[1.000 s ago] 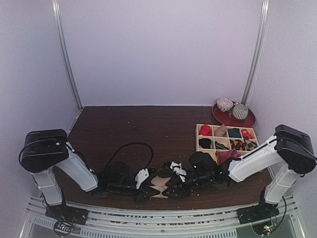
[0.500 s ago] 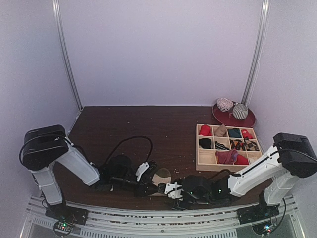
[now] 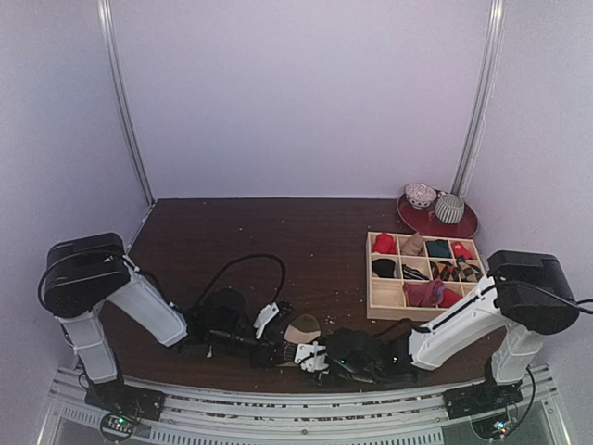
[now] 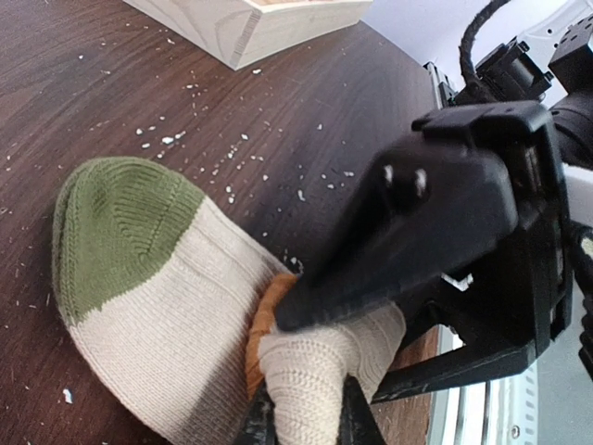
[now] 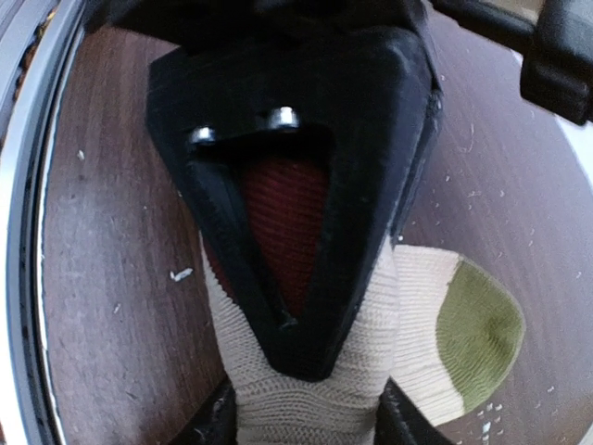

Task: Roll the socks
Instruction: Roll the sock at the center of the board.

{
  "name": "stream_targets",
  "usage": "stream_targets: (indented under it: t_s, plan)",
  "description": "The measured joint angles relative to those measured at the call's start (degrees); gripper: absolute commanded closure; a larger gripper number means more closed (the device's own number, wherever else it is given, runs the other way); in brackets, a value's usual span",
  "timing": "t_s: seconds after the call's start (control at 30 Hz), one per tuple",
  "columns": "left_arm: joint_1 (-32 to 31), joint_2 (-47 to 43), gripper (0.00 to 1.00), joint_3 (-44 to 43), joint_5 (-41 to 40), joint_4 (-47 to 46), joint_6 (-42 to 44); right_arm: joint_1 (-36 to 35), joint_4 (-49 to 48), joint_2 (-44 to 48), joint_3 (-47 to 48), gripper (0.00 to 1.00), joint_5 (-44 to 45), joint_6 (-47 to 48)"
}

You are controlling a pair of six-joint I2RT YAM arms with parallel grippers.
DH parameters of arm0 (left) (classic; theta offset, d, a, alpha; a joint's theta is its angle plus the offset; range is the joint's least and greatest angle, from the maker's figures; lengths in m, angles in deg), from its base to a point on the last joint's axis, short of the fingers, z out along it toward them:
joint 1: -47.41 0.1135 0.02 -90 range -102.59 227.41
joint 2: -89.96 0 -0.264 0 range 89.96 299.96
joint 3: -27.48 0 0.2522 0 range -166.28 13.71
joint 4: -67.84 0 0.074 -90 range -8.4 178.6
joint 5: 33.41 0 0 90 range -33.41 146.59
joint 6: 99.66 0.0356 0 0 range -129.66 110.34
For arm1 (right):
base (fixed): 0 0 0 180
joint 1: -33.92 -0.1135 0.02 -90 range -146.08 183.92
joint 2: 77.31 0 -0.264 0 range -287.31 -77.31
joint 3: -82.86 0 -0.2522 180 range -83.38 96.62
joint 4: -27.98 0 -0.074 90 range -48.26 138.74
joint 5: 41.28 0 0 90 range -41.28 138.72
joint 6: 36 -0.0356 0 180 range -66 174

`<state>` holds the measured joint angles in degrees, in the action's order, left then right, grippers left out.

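Left jaws and right jaws both pinch the tan sock [image 4: 157, 306]; wooden box [image 4: 287, 23] nearby.

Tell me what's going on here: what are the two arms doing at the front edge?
Both arms are low at the near edge of the table, working on one tan sock with a green toe. The left gripper is pinched shut on the sock's bunched end. The right gripper, nose to nose with it, has the same end between its fingers. The toe lies flat on the wood, so the roll is barely begun.
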<state>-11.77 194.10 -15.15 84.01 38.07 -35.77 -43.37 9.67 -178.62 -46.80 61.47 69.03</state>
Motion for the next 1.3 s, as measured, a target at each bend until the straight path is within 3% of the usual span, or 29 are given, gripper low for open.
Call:
stream_targets:
  t_s: [0.07, 0.2, 0.23, 0.27, 0.33, 0.37, 0.4, 0.43, 0.67, 0.93, 1.17, 1.23, 1.3]
  plan:
    - [0.13, 0.02, 1.00, -0.07, 0.24, 0.13, 0.00, 0.00, 0.35, -0.98, 0.92, 0.68, -0.48, -0.48]
    - [0.44, -0.37, 0.70, -0.20, 0.68, 0.83, 0.50, 0.26, 0.11, -1.27, 0.94, 0.75, -0.94, -3.08]
    - [0.48, -0.92, 0.59, -0.20, 0.44, 1.57, 0.90, 0.55, -0.61, -1.25, 0.59, 0.76, -1.60, -4.13]
    - [0.46, -1.97, 0.41, -0.17, -0.15, 2.60, 1.51, 0.94, -1.75, -1.20, 0.07, 0.76, -2.67, -5.31]
    - [0.24, -4.72, 0.25, 0.28, -1.53, 5.64, 2.93, 2.01, -4.66, -0.70, -1.70, 0.76, -5.33, -8.02]
    - [0.15, -6.84, 0.11, 1.11, -2.36, 7.78, 3.72, 2.82, -5.77, -0.13, -2.75, 0.76, -6.99, -9.57]
    - [0.02, -9.31, 0.03, 2.25, -3.30, 9.84, 4.81, 3.61, -6.51, 0.33, -3.58, 0.76, -8.48, -11.04]
    - [-0.11, -12.00, 0.02, 3.41, -4.17, 11.69, 5.97, 4.66, -7.50, 0.83, -4.50, 0.76, -10.78, -12.81]
    - [-1.38, -24.59, 0.02, 9.60, -7.96, 8.13, 14.56, 11.23, -10.03, 0.00, -5.16, 0.76, -26.71, -24.22]
    - [-2.75, -18.80, 0.05, 12.33, -8.20, -3.80, 24.15, 13.60, -11.39, -4.44, -1.68, 0.76, -37.09, -29.94]
    - [-2.71, -10.01, 0.28, 9.62, -8.17, -7.06, 26.86, 14.47, -12.20, -5.81, -0.94, 0.77, -40.28, -30.99]
    - [-2.62, -8.74, 0.39, 9.18, -8.31, -7.63, 26.84, 14.71, -12.20, -5.90, -0.87, 0.77, -40.76, -31.10]
    - [-2.54, -8.09, 0.59, 9.18, -8.44, -7.96, 26.56, 14.93, -12.22, -6.08, -0.81, 0.77, -41.31, -31.08]
